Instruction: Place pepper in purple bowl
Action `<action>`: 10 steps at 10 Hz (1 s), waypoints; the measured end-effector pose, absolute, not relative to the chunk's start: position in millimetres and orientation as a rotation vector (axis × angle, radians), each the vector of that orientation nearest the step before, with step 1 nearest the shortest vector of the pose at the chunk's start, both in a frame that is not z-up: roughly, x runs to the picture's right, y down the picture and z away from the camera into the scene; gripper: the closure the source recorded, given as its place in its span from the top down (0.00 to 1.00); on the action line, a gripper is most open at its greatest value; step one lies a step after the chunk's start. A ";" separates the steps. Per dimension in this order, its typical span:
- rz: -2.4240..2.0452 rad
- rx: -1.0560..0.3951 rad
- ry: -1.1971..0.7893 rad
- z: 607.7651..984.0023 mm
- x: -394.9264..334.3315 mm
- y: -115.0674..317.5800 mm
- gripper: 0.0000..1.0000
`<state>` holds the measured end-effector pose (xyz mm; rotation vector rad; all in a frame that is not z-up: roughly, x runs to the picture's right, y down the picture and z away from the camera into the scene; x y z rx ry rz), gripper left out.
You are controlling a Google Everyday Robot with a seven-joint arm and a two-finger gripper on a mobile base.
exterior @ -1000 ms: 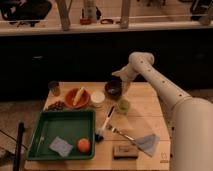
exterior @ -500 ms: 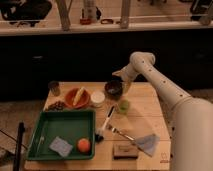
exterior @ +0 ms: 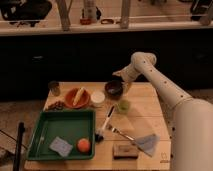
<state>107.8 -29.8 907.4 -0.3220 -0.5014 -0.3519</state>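
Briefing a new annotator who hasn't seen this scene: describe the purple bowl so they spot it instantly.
On the wooden table, look along the row of dishes behind the green tray. The purple bowl is rightmost, next to the gripper. It is near-black and smaller than the orange bowl, unlike the white container between them.

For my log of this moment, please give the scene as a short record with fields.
gripper: the gripper hangs at the rear right rim of the dark purple round bowl
pepper: small green rounded item, probably the pepper, on the wooden table in front of that bowl
beside it: small white round container, then wide orange bowl
task state: pepper not yet in bowl
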 end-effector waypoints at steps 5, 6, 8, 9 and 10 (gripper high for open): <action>-0.357 -0.317 -0.505 908.5 108.5 -32.0 0.80; -0.358 -0.317 -0.505 908.4 108.0 -32.0 0.80; -0.357 -0.317 -0.505 908.4 108.5 -32.0 0.80; -0.357 -0.317 -0.505 908.4 108.1 -32.1 0.80; -0.357 -0.317 -0.505 908.4 108.4 -32.0 0.80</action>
